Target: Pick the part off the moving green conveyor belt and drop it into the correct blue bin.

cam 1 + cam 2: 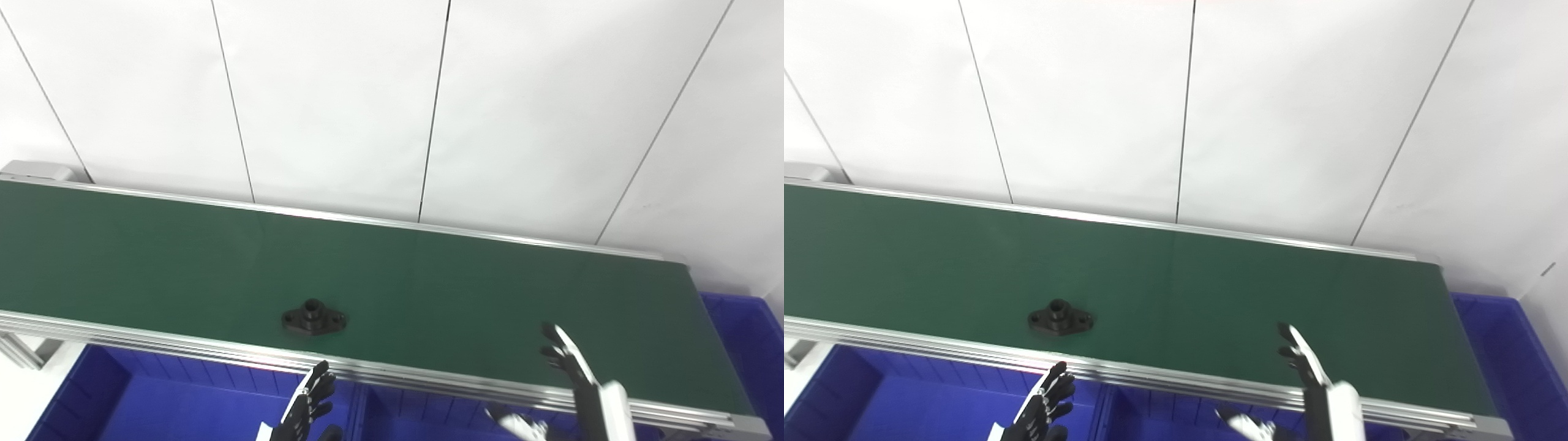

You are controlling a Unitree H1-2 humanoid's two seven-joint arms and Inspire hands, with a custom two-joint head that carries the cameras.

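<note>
Left eye view, I'm seeing the black part lying on the green belt (near edge), both hands, left hand and right hand, hovering empty, fingers spread.

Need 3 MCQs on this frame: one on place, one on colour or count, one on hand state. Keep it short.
1. Where does the black part lie?
A. on the green belt, near its front rail
B. in a blue bin
C. in the right hand

2. How many parts are on the belt?
A. none
B. one
C. three

3. What is the state of the left hand?
A. shut on the part
B. open, holding nothing
C. flat on the belt

Key: 1 A, the part sits on the belt just behind the front rail. 2 B, only one dark part shows. 3 B, its fingers are spread below the rail, over the blue bin, apart from the part.
</note>
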